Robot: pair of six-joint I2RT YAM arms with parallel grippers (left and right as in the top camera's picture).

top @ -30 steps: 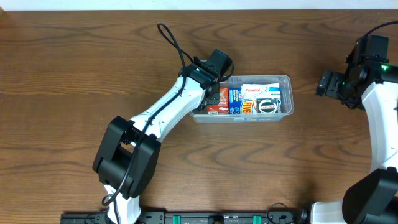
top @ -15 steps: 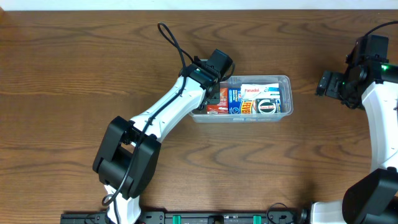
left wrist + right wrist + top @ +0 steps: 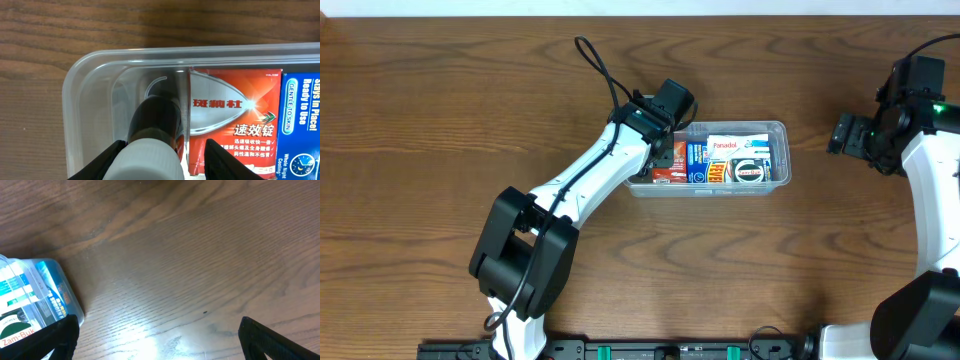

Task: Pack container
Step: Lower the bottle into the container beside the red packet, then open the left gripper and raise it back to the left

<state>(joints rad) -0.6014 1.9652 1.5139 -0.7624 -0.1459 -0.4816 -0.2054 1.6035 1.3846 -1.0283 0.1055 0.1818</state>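
Container (image 3: 778, 128) sits mid-desk, a bit toward the far edge. Left gripper (image 3: 166, 150) is in its left end, fingers spread either side of the dark white-capped bottle (image 3: 155, 120), not pinching. Right gripper (image 3: 157, 327) is spread wide and empty, near the desk's right edge.

From overhead the left arm (image 3: 605, 165) covers the left end of the container (image 3: 775, 128); the fine print on its boxes (image 3: 735, 160) is too small to read; in the left wrist view the dark bottle (image 3: 155, 117) and blue box (image 3: 300, 125) run off the frame's edges.
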